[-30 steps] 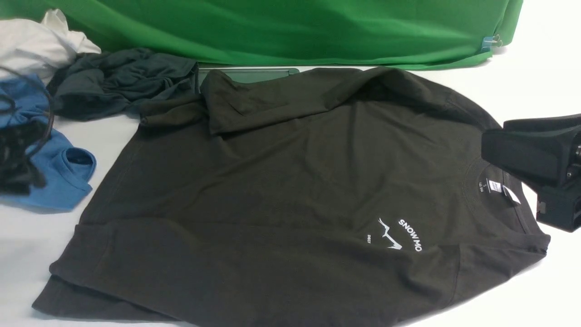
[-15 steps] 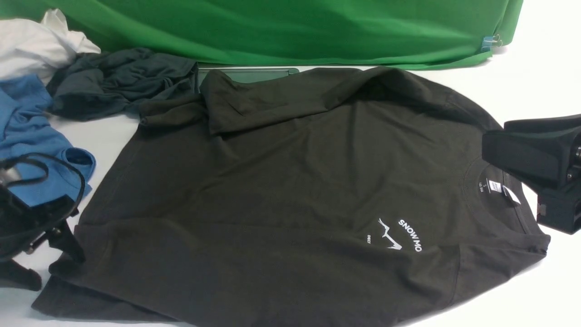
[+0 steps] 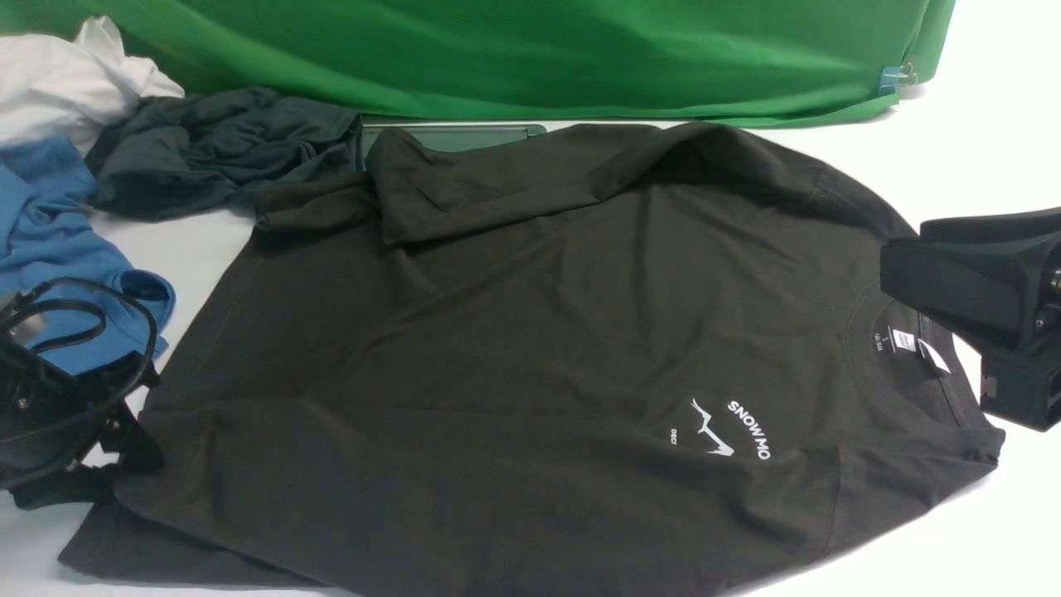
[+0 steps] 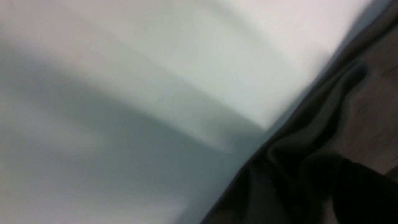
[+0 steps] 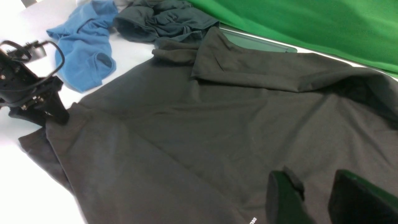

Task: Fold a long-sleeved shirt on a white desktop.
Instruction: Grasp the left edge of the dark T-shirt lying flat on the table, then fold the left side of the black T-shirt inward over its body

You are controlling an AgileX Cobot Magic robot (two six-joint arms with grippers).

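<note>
Shirt [image 3: 530,348] flat on table [image 3: 978,149], print up, collar at 3 o'clock, hem at 9, far sleeve folded across body toward 11. Left fingers [image 3: 133,448] touching near sleeve's cuff at 8 o'clock; wrist view blurred, can't tell if clamped. Right fingers [image 3: 903,278] by collar at 3 o'clock, apart, nothing between. Blue shirt [image 3: 66,249] and grey garment [image 3: 215,149] piled at 10.

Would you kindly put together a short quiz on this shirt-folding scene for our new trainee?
1. True or false: the long-sleeved shirt lies with its collar toward the robot's right.
2. The left gripper sits at the shirt's: A) collar, B) hem end, C) chest print.
3. Fill in: the right gripper has its jaws ____.
Key: 1 true; 2 B; 3 open.
</note>
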